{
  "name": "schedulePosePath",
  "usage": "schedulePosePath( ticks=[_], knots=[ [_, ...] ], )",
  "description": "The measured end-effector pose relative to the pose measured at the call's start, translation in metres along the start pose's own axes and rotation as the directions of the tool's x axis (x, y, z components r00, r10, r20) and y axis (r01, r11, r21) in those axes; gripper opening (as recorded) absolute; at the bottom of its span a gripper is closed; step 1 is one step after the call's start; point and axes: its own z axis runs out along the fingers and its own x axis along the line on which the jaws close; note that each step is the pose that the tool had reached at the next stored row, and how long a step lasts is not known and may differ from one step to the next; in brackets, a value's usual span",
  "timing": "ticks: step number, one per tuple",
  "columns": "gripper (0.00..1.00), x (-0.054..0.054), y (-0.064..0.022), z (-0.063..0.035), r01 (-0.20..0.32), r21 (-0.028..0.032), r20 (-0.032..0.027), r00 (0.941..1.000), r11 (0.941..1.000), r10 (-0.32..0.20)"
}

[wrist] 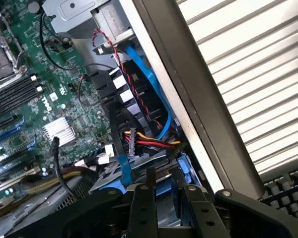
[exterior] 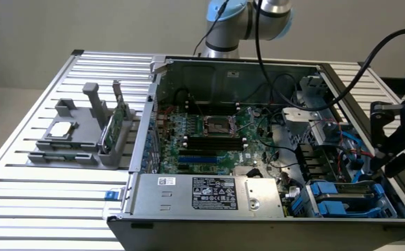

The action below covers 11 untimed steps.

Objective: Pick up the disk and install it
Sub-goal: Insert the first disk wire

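Hand (exterior: 388,167) over open computer case (exterior: 230,78)

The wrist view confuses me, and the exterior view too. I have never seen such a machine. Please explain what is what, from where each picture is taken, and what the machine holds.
This is one robot arm working at an open computer case that stands on a slatted metal table. The exterior view comes from a camera off the arm and looks down on the whole scene. The wrist view comes from a camera on the arm itself, so there you see the black gripper close over the disk in its blue carrier, in the case's corner bay. On the exterior view's left, a grey holder carries a small silver chip and a green circuit card. Whether the gripper holds the disk, I cannot tell.
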Motion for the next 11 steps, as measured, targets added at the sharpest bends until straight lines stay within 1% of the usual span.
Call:
schedulePosePath(
  ticks=[3, 5, 8, 11],
  knots=[
    [0.27, 0.0, 0.0, 0.0003, -0.053, -0.0023, -0.0003, 0.9986, 0.9986, 0.053],
    [0.27, 0.0, 0.0, 0.0004, -0.089, -0.0039, -0.0006, 0.9961, 0.9961, 0.089],
    [0.27, 0.0, 0.0, 0.0004, -0.143, -0.0063, -0.0011, 0.9897, 0.9897, 0.143],
    [0.27, 0.0, 0.0, 0.0004, -0.196, -0.0085, -0.0018, 0.9805, 0.9805, 0.196]
  ],
)
